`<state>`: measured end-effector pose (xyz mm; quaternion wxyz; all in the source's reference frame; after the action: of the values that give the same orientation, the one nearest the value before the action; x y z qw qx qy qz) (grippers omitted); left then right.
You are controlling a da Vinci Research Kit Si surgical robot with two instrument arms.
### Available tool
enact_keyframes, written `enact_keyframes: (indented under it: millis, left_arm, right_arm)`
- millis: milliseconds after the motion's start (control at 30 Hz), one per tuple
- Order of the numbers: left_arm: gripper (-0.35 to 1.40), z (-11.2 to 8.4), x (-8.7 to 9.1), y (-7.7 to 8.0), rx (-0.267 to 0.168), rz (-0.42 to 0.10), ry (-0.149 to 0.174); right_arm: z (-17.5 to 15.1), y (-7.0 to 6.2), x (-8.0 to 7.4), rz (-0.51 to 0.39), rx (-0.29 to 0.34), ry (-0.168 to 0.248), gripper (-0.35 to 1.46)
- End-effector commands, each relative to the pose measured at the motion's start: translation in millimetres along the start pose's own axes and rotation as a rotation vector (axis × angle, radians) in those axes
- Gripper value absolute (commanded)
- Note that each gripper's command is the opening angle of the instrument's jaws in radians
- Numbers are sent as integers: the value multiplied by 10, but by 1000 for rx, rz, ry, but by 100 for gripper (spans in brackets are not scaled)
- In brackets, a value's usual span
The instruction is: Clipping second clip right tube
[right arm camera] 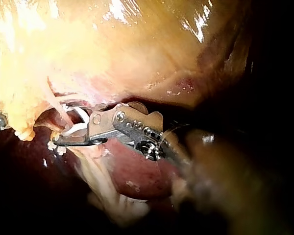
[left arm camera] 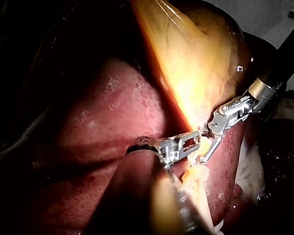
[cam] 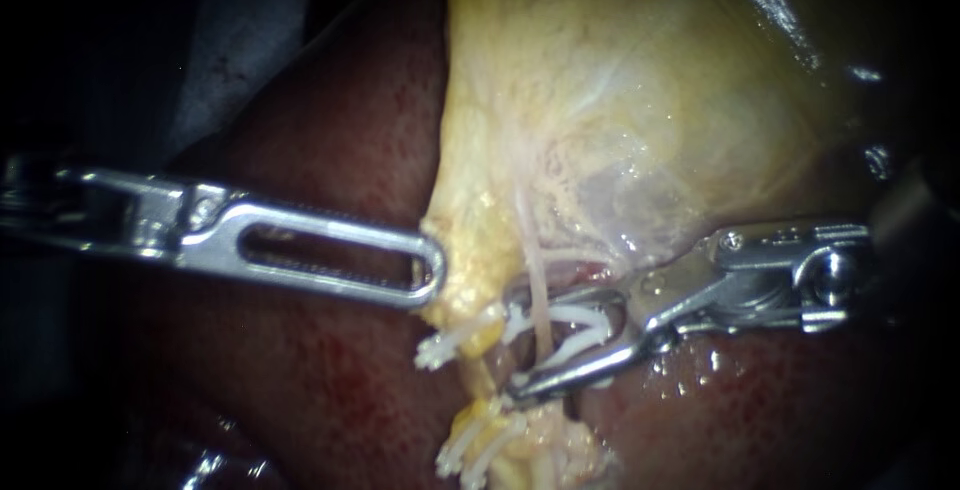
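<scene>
Endoscope view. Hard to see: R instrument [cam: 515, 343] shaft is lost in the dark at 3 o'clock, right tube [cam: 540, 285] vanishes behind its lower jaw, and steel masks part of the clip legs. Clip [cam: 580, 320] sits just below centre, held spread between R jaws, astride the tube. Clip axis 2–8 o'clock, mouth toward 8; tube runs 12–6. L instrument [cam: 432, 272] jaws are clamped on gallbladder [cam: 620, 100] fatty edge, at 9 o'clock from clip.

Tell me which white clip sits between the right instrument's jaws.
The rightmost clip, straddling the pale tube inside the jaws of the right instrument; the left clip and lowest clip lie outside them.
</scene>
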<state>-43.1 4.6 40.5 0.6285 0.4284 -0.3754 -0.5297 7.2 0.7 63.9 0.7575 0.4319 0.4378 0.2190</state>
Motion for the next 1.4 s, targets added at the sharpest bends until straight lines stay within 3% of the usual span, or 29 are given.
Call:
enact_keyframes:
  millis: [33,433,567,800,1400]
  left_arm:
    - [-35,0,0,0,0,0,0]
    - [-35,0,0,0,0,0,0]
    - [-35,0,0,0,0,0,0]
    - [-35,0,0,0,0,0,0]
    - [-35,0,0,0,0,0,0]
  right_arm:
    - [-1,0,1,8,0,0,42]
    - [-4,-1,-1,76,6,-2,26]
    - [-6,-1,-1,106,9,1,1]
    - [-8,-1,-1,134,13,0,-21]
    - [-9,0,-2,132,17,-4,-25]
